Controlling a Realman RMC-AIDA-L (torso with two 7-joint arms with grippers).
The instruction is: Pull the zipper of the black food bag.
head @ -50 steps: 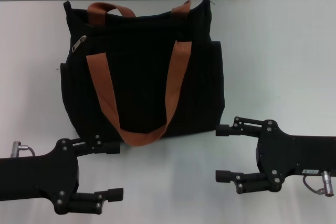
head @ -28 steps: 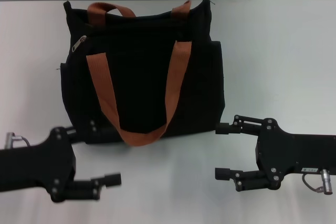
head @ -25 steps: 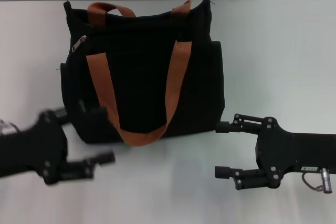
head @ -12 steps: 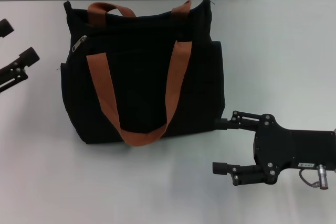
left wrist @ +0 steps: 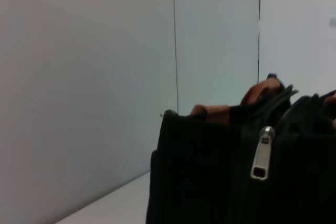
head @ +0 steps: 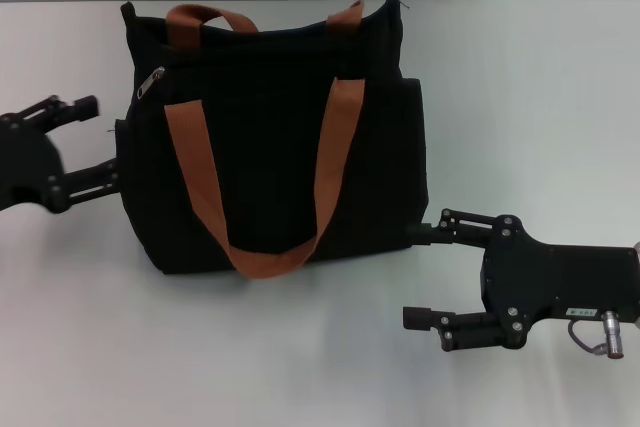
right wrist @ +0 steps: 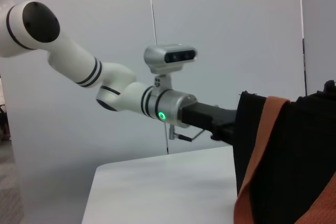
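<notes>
Beside the bag point(head: 270, 137)'s left edge, near the zipper point(head: 151, 82), the left gripper point(head: 92, 142) gapes empty; right gripper point(head: 418, 275) open, empty, nearer corner.

The bag point(head: 275, 137) stands on the white tabletop point(head: 540, 97), its zipper point(head: 151, 83) near the left top corner. The left hand point(head: 92, 139) sits open just beside the bag's left edge. The right hand point(head: 418, 277) is open at the bag's lower right corner.

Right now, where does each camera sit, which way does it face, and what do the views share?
Head view: above, looking down on the black food bag; both pincers show, left pincer by the bag's left side, right pincer near its right corner.
Left wrist view: low beside the bag, facing the zipper; no own fingers.
Right wrist view: low, facing across the bag to the left arm.
Shared: bag in all.
</notes>
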